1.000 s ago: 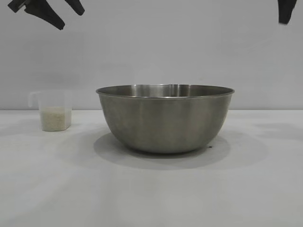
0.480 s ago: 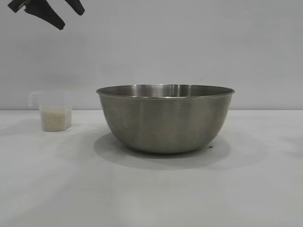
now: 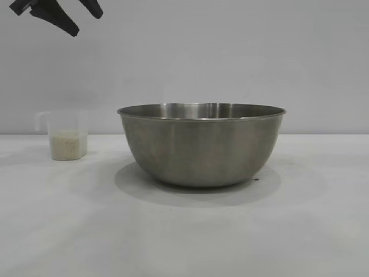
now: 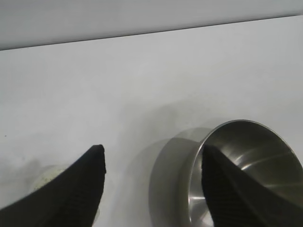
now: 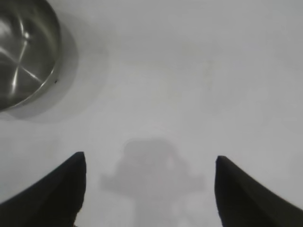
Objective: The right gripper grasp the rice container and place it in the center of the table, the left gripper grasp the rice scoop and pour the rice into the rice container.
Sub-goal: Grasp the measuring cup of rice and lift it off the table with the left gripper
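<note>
The rice container (image 3: 202, 144), a large steel bowl, stands in the middle of the white table (image 3: 184, 231). To its left stands the rice scoop (image 3: 64, 137), a clear cup with rice (image 3: 68, 145) in its lower part. My left gripper (image 3: 86, 24) hangs open high above the scoop, holding nothing. In the left wrist view the left gripper (image 4: 152, 151) looks down at bare table, with the bowl (image 4: 251, 161) on one side and the scoop (image 4: 47, 176) half hidden behind a finger. The right gripper (image 5: 150, 158) is open over bare table, away from the bowl (image 5: 23, 52). It is out of the exterior view.
A plain grey wall (image 3: 230, 57) closes the back of the table. The right gripper's shadow (image 5: 151, 170) falls on the tabletop below it.
The right gripper's tip, seen at the exterior view's top right a second ago, has left that view. The left gripper, bowl and scoop have not moved.
</note>
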Available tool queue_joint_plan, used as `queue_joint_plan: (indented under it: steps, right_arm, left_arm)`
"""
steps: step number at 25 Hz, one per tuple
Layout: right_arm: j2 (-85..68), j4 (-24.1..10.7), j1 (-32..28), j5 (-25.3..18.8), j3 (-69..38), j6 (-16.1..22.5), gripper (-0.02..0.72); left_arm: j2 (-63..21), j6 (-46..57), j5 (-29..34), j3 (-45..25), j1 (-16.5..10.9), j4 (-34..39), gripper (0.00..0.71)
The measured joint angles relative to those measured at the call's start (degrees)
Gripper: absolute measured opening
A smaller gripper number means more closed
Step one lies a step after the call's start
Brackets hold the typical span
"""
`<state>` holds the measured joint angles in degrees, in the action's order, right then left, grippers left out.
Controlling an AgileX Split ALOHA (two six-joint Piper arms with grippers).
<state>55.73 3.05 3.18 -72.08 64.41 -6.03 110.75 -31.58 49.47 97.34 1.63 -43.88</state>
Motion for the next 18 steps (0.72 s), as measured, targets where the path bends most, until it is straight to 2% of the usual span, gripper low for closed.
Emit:
queue_joint_plan:
  steps: [6,10,18]
  right_arm:
    - [-10.8,0.2,0.0,-0.1,-10.9,0.5,0.489]
    - [-17.9,0.4,0.0,-0.2,-17.6,2.3,0.489]
    - [-28.9,1.3,0.0,-0.4,-25.8,3.9,0.489]
  left_arm:
    - [0.0,0.0,0.0,0.0,0.0,0.0,0.385]
    - [0.0,0.0,0.0,0.0,0.0,0.0,0.385]
    - [0.0,0.0,0.0,0.0,0.0,0.0,0.385]
